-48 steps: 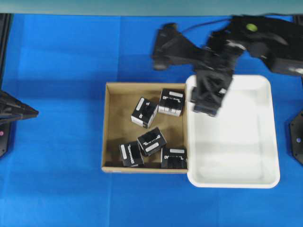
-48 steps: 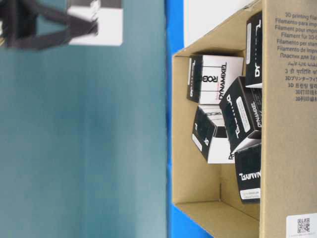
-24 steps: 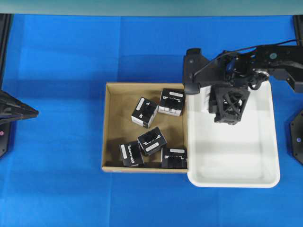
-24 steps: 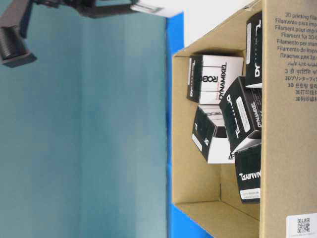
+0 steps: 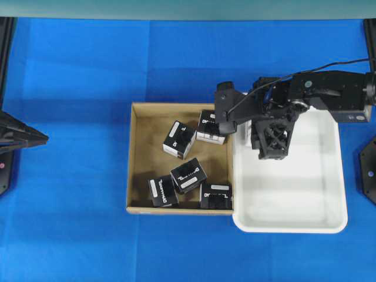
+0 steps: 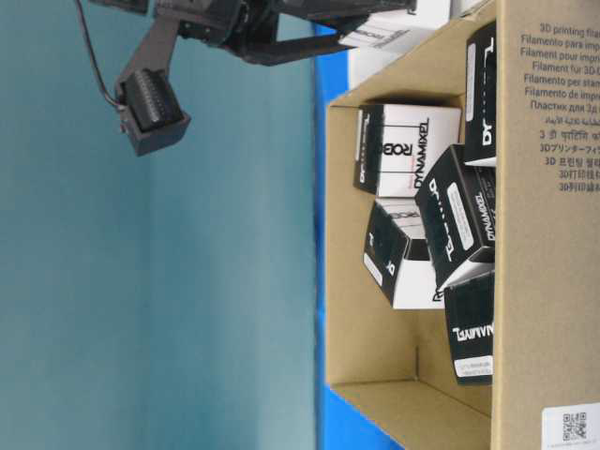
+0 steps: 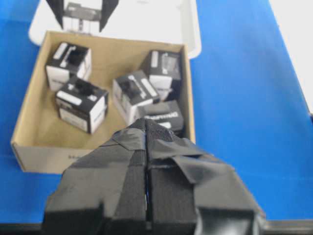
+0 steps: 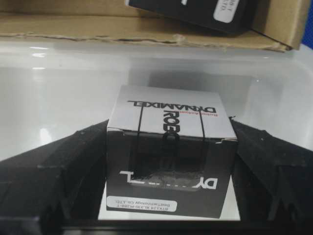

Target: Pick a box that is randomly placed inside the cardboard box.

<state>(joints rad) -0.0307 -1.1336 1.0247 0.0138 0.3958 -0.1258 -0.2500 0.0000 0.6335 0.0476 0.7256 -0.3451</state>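
Lower now than a second ago, the right gripper [image 8: 168,161] is still over the tray [image 5: 305,205], its jaws pinching the box [image 8: 170,147] by its two sides. Seen from the wrist, that box's bottom edge is in view; its white top, lettered upside down, runs away from the camera. From overhead the arm hides it almost wholly. Beyond, five like boxes [image 5: 188,175] lie in the carton [image 5: 136,158]. The left gripper [image 7: 146,142] hangs above the bench [image 5: 70,117], jaws pressed together.
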